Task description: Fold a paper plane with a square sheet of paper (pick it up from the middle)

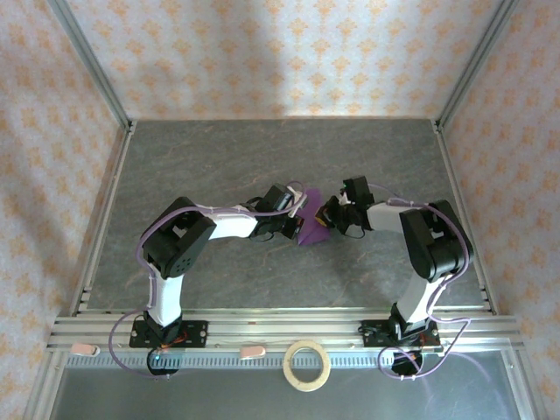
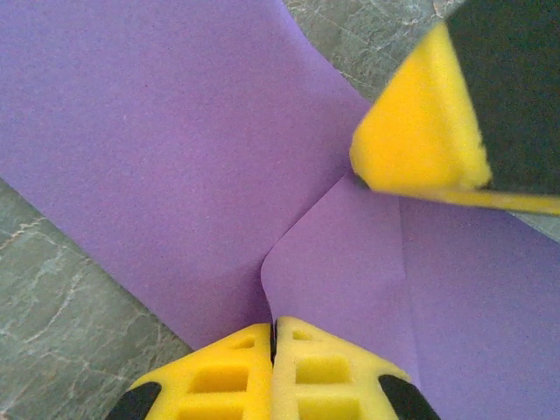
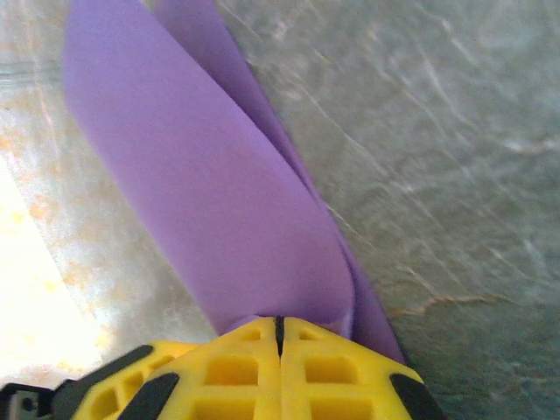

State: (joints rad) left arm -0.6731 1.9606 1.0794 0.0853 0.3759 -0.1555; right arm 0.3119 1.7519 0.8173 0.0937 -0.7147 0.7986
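Both arms bend in toward the middle of the desk (image 1: 262,157) and meet there. The left gripper (image 2: 273,325) is closed tight and pinches one edge of the purple paper (image 1: 311,233). The right gripper (image 3: 280,325) is closed too and pinches the other side. The paper sits between them, bent over on itself with a flap on top. A tan tape ring (image 1: 289,365) lies near the arm bases.
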